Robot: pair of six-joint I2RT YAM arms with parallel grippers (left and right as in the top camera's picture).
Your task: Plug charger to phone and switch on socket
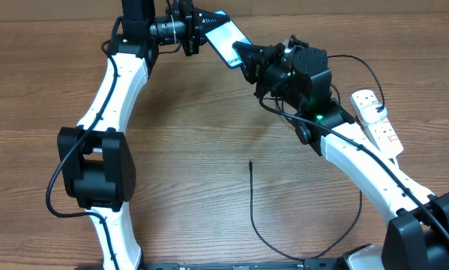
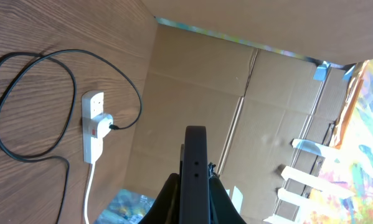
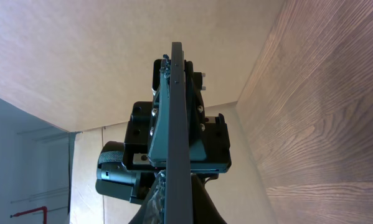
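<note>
**Left claw (image 1: pixel 200 31) and right claw (image 1: pixel 248 58) both clamped on the phone (image 1: pixel 225 37)**

From above, the phone is held up above the wooden table (image 1: pixel 209 150), over its far side, with the lit blue screen facing up at a slant. The left claw grips the phone's far end. The right claw grips the near end and partly covers the small lettering there. The charger cable (image 1: pixel 252 187) lies on the table, well apart from the phone. Its slim free end sits near the middle of the wood and points toward the far side, and the rest curls back to the near edge and round to the right. The power strip (image 1: pixel 389 139) lies at the right side, with a white plug (image 1: pixel 379 111) sitting in one of its outlets.

From the left wrist, the phone shows edge-on as a thin black bar rising between the claw's dark fingers, which are closed against it. Beyond it the power strip rests on the table beside a brown cardboard wall (image 2: pixel 198 81). The black cable loops wide over the wood from the strip, and a thick white cord (image 2: pixel 89 193) runs off the bottom.

From the right wrist, the phone is again edge-on, running straight up the middle. This claw pinches it at the bottom. Higher up, the left claw's jaws press on both faces. Table wood fills the right side.
</note>
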